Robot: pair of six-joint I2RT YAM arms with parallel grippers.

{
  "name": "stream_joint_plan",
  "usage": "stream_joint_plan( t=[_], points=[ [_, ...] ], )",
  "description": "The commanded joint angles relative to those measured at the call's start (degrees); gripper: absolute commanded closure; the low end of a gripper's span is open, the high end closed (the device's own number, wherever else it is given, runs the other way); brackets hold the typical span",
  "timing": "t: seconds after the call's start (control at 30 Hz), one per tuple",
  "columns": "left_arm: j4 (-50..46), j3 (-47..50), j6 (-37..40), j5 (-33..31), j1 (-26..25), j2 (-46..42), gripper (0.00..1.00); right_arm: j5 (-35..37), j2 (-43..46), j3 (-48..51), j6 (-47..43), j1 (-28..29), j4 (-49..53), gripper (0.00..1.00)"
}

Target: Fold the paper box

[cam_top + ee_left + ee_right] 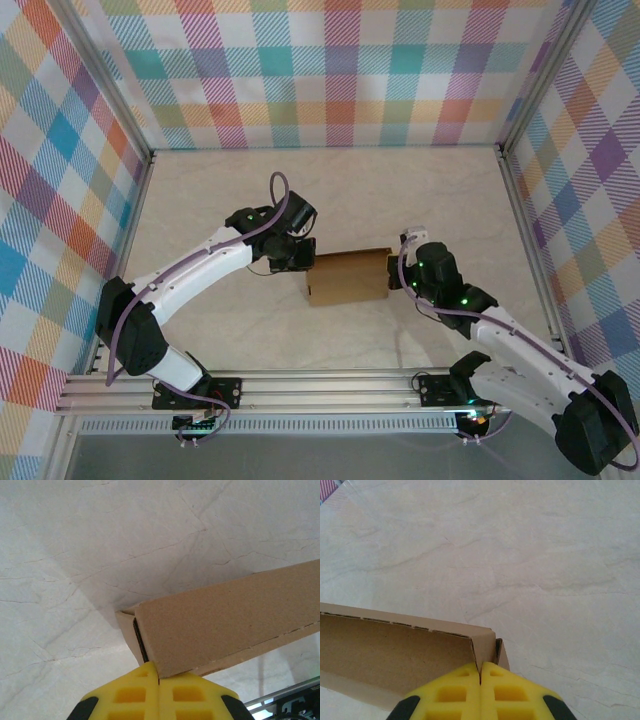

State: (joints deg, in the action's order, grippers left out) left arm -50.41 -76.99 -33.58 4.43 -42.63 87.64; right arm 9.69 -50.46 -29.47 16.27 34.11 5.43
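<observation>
Pale marbled table (400, 190), enclosed on three sides by plaid-patterned walls (340, 70), with an aluminium rail (300, 385) along the 6 o'clock edge.

Item under inspection: the paper box (348, 277), plain brown cardboard, folded up into a low rectangular body. It is held up above the table's centre with its long axis running 9 to 3 o'clock.

Left gripper (303, 263): positioned at the box's 9 o'clock end. On the left wrist camera its yellow fingers (132, 692) are pressed together with almost no gap, tips touching the lower corner of the box (225, 620).

Right gripper (394, 272): positioned at the box's 3 o'clock end. On the right wrist camera its fingers (507, 692) are likewise pressed together, tips at the end corner of the box (395, 650), whose top edge shows a perforated line.

Each pair nips a cardboard edge.
</observation>
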Motion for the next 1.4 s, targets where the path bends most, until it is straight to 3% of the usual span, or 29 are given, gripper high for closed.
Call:
stream_joint_plan(
  t=[0.0,0.17,0.33,0.47,0.73,0.9,1.1,1.37],
  points=[
    [-1.53,2.28,0.18,2.04,-1.31,1.36,1.00,-1.46,-0.37,2.38,-0.99,0.70,7.66,0.88],
    [-1.40,2.16,0.68,0.12,-1.92,0.72,1.00,-2.35,4.83,0.74,-1.82,0.70,7.97,0.64],
    [0.34,2.72,1.83,-2.89,-3.19,-0.32,1.00,-3.69,9.84,-0.70,-2.98,0.69,7.84,0.31],
    [2.38,3.74,2.17,-4.50,-3.74,-1.70,1.00,-2.88,11.29,-2.44,-2.38,0.70,9.01,0.23],
    [6.05,6.06,3.59,-6.35,-4.47,-4.61,1.00,5.74,9.03,-8.96,12.51,0.63,12.85,0.20],
    [12.08,11.18,4.40,-8.19,-5.24,-7.90,1.00,5.52,2.00,-15.17,22.83,0.57,18.48,0.20],
    [16.29,15.52,5.84,-12.01,-6.88,-11.30,1.00,3.46,-2.93,-16.64,26.62,0.61,19.35,0.28],
    [16.89,17.55,7.65,-20.40,-11.86,-11.07,1.00,-0.60,-0.58,-12.73,29.96,0.61,19.21,0.46]
  ],
)
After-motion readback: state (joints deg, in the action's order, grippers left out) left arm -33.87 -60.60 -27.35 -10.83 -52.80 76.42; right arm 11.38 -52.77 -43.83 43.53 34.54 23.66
